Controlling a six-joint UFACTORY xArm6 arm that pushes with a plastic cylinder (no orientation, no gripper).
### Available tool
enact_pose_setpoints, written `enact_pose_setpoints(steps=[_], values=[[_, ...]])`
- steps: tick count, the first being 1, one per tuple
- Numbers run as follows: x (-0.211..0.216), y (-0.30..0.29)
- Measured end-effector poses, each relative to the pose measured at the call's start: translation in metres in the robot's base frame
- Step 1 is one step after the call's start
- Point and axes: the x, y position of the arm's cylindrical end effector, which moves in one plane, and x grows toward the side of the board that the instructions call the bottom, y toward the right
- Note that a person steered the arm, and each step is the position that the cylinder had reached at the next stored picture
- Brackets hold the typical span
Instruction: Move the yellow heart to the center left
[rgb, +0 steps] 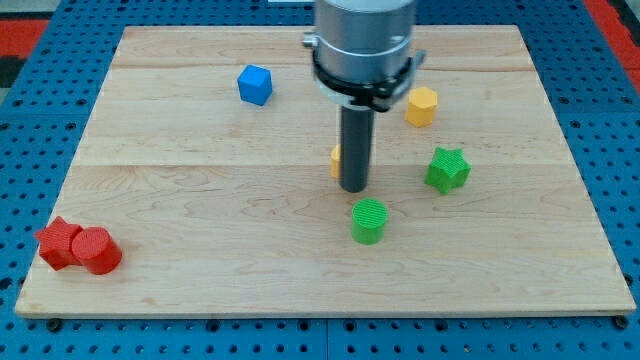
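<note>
The yellow heart (336, 158) is almost wholly hidden behind my rod near the board's middle; only a small yellow-orange edge shows at the rod's left side. My tip (354, 188) rests on the board right in front of it, toward the view's bottom, and seems to touch it. A green cylinder (368, 220) stands just below the tip. A green star (447, 169) lies to the tip's right.
A yellow hexagon (421, 105) lies at the upper right of the rod. A blue cube (255, 85) sits at the upper left. Two red blocks (78, 246) rest together at the wooden board's (200, 200) bottom left corner.
</note>
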Motion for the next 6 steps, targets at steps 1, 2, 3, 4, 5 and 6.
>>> enact_pose_setpoints(steps=[1,2,3,4,5,6], values=[[-0.006,0.012],[-0.031,0.008],[-0.040,-0.010],[-0.043,-0.017],[-0.052,-0.047],[-0.052,-0.077]])
